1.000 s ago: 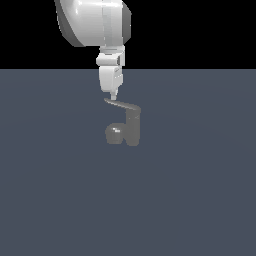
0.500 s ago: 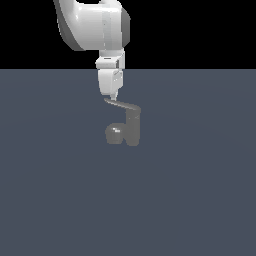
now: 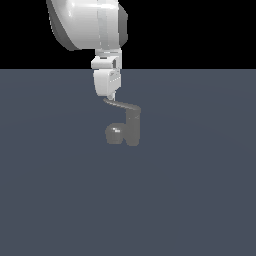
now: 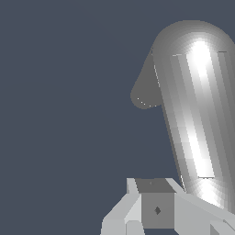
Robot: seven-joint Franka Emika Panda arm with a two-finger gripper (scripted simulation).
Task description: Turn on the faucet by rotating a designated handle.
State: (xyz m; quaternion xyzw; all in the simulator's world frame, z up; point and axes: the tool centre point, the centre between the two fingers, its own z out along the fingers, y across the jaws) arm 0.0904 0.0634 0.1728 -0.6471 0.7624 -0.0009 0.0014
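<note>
Pincer (image 3: 114,98) at the tip of the faucet handle (image 3: 121,105)

We saw the faucet (image 3: 128,128) as a small grey metallic fixture on the dark worktop (image 3: 200,200), near the middle of the exterior view: a short upright cylinder with a shiny rounded bulb (image 3: 115,134) beside its base. The handle was a thin flat bar whose long axis ran roughly level from the cylinder's top toward the exterior view's left, narrowing to a point. The white pincer hung right at that point. We could not tell how far its jaws stood apart, nor whether it had hold of anything. In the wrist view the faucet (image 4: 197,110) filled much of the frame.
</note>
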